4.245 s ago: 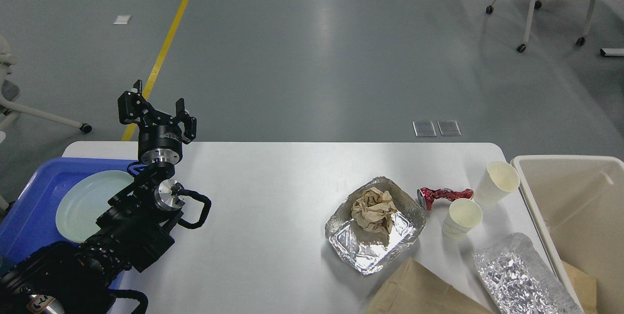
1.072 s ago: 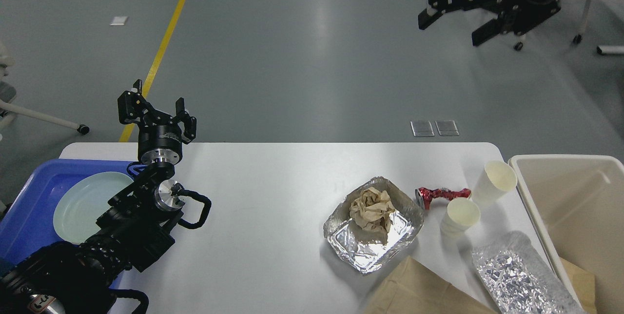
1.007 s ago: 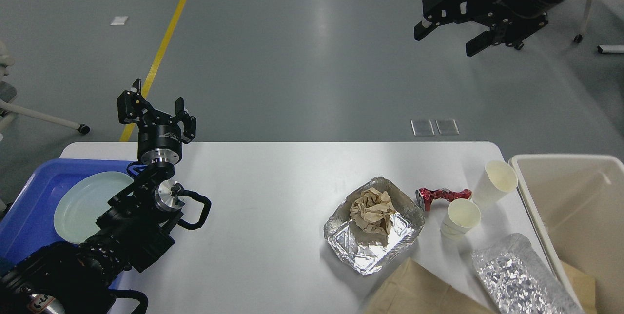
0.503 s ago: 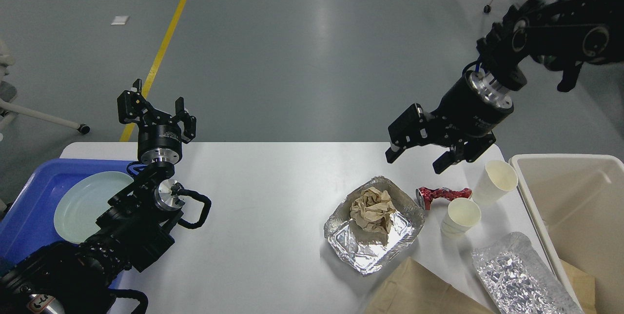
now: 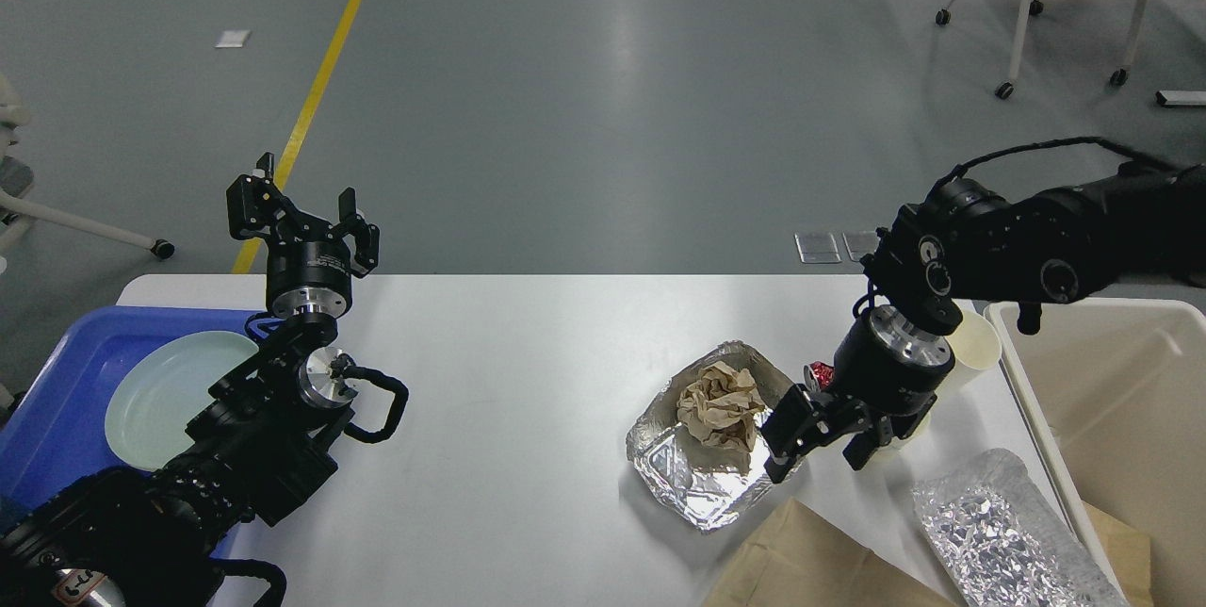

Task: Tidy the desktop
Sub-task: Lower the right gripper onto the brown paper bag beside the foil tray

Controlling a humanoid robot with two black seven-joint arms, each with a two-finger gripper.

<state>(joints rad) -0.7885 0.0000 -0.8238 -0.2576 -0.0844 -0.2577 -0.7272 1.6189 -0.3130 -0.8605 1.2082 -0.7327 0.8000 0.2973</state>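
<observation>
The white desktop (image 5: 528, 381) spans the lower view. A foil tray (image 5: 707, 456) with a crumpled brown paper ball (image 5: 721, 401) sits right of centre. My right gripper (image 5: 818, 456) is open, pointing down at the foil tray's right edge, and holds nothing. My right arm hides most of a crushed red can (image 5: 820, 371) and a paper cup; a second paper cup (image 5: 975, 338) shows behind it. My left gripper (image 5: 301, 216) is open and empty, raised above the desktop's back left corner.
A blue tray (image 5: 66, 400) with a pale plate (image 5: 170, 395) is at the left edge. A cream bin (image 5: 1112, 418) stands at the right. A crumpled foil piece (image 5: 999, 541) and a brown paper bag (image 5: 820, 565) lie at the front right.
My right arm has swung down from high at the back right to over the desktop, its gripper now well above the foil tray's right edge. The left arm has not moved.
</observation>
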